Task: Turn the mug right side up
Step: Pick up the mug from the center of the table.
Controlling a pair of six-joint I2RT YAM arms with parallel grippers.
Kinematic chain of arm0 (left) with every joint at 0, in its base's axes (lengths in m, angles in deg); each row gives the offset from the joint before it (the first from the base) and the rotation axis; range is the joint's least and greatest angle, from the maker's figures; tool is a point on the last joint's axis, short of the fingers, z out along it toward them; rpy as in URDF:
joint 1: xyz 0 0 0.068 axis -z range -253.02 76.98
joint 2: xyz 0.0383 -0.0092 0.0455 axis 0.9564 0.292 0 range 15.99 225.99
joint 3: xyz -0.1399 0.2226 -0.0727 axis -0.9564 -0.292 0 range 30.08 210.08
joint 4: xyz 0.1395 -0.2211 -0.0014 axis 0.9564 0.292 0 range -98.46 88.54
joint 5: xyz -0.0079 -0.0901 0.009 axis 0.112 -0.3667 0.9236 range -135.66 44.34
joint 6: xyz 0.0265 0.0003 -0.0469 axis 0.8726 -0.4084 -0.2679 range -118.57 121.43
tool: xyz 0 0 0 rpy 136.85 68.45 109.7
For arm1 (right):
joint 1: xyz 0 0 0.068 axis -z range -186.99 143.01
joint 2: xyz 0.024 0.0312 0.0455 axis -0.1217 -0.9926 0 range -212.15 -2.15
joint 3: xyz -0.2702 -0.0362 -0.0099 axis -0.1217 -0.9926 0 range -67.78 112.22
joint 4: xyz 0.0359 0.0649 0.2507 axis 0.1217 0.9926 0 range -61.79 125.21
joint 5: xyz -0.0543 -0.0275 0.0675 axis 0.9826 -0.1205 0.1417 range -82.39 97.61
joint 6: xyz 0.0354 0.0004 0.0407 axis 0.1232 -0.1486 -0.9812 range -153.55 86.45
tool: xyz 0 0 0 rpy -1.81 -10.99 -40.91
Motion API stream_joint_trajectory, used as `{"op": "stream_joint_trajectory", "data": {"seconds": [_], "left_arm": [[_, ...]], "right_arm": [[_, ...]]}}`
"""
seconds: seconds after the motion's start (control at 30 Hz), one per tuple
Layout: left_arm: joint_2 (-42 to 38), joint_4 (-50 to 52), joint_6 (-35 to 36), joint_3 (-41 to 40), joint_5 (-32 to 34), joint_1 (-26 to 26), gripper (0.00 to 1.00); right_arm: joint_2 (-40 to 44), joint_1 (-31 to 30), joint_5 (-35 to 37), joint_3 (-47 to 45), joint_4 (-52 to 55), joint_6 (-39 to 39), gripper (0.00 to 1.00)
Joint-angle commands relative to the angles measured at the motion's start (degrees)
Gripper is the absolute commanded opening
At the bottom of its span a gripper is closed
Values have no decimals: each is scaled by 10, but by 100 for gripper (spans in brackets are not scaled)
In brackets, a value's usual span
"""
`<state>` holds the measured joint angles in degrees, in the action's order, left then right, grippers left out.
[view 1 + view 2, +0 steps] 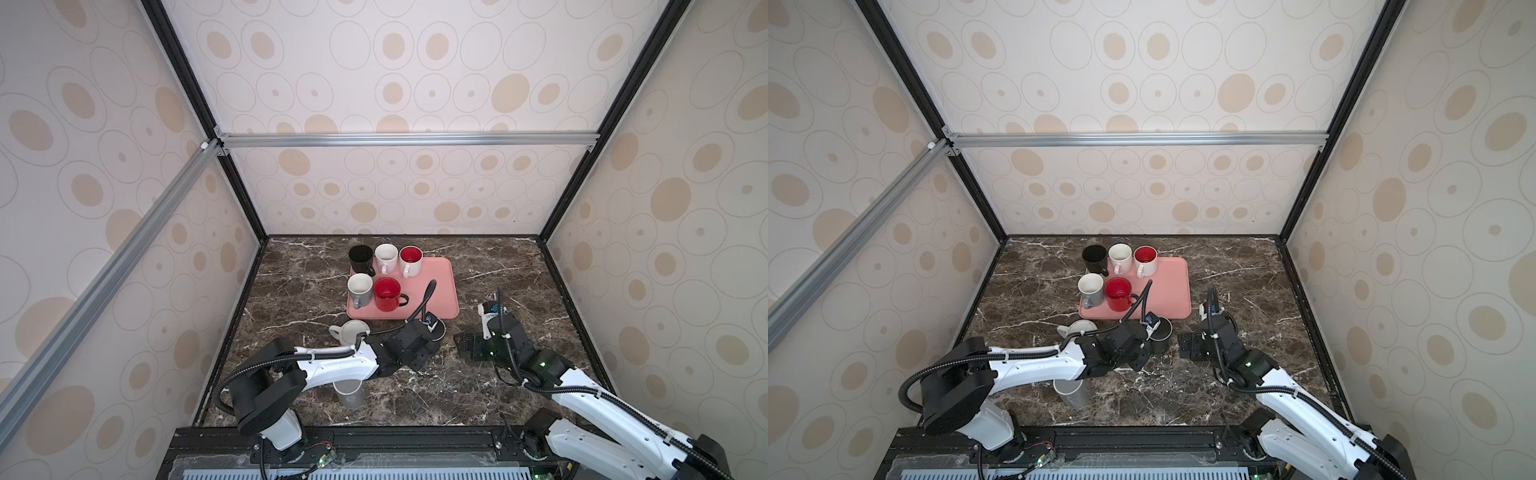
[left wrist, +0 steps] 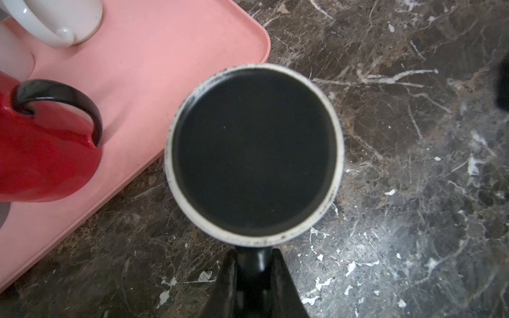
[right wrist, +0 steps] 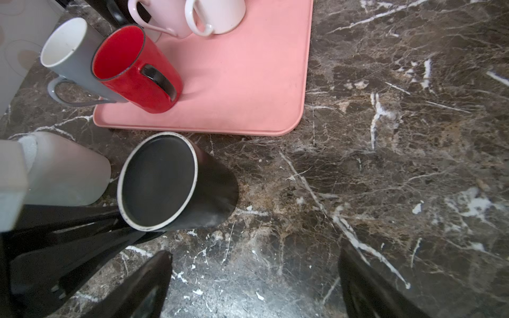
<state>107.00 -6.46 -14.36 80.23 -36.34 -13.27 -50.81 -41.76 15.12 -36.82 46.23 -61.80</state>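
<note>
A black mug [image 1: 437,331] [image 1: 1162,330] stands on the marble table just in front of the pink tray [image 1: 441,291]. Its pale-ringed base [image 2: 253,151] faces up, so it is upside down. My left gripper [image 2: 252,264] is shut on the mug's handle, which sits pinched between the two black fingers. In the right wrist view the mug [image 3: 162,179] shows beside the left arm's fingers [image 3: 68,234]. My right gripper [image 3: 254,256] [image 1: 461,345] hangs open over bare table to the right of the mug, with nothing between its fingers.
Several mugs stand upright on the left half of the tray, among them a red one [image 1: 387,294] nearest the black mug. A cream mug [image 1: 352,331] stands base-up left of the left gripper. A grey mug [image 1: 1072,394] lies partly under the left arm.
</note>
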Motion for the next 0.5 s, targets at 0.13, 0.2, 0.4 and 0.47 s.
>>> {"op": "stream_joint_trajectory", "data": {"seconds": [0.13,0.2,0.4,0.47], "left_arm": [[-63,-69,-10,-17,5,2,0],[-76,-81,-15,-23,1,-2,0],[-118,-121,-39,-51,-20,-24,0],[-134,-140,-51,-64,-28,-33,0]], "right_arm": [[63,3,-39,-30,-53,1,96],[74,3,-46,-34,-62,1,95],[108,4,-62,-53,-89,-4,94],[120,4,-76,-60,-104,-6,94]]}}
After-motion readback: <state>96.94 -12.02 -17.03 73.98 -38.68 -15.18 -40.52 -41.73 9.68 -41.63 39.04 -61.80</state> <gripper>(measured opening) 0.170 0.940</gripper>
